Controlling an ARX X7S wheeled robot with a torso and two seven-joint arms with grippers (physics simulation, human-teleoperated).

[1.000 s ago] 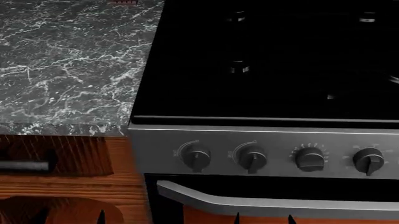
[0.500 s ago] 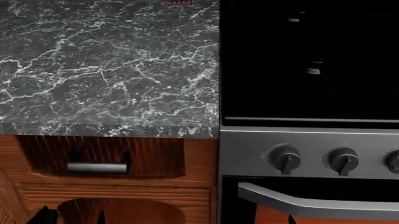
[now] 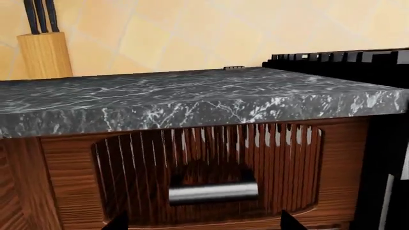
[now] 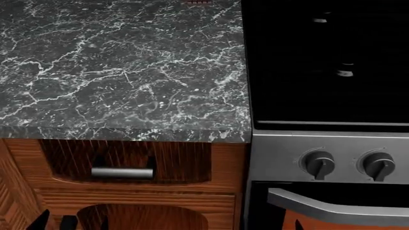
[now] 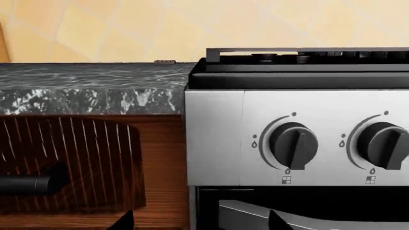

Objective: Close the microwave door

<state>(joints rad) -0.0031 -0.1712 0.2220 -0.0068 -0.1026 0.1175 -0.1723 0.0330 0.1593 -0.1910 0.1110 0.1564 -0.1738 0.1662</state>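
Below the robot's head camera, a marble counter (image 4: 121, 67) meets a black stove (image 4: 326, 62) whose knobs (image 4: 318, 164) and oven handle (image 4: 338, 208) run off the edge. No microwave appears in any view. Only dark fingertips (image 3: 119, 221) of the left gripper (image 3: 201, 223) and right gripper (image 5: 201, 220) show, spread apart, holding nothing. A knife block (image 3: 43, 55) is cropped.

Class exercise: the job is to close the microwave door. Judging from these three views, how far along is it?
Nothing looks done: no microwave appears in any view, only the marble countertop, a drawer handle, the stove with its knobs and a knife block. Nothing is in hand; only gripper tips show at the picture edges. Left: find the microwave, reach its door, push it shut.
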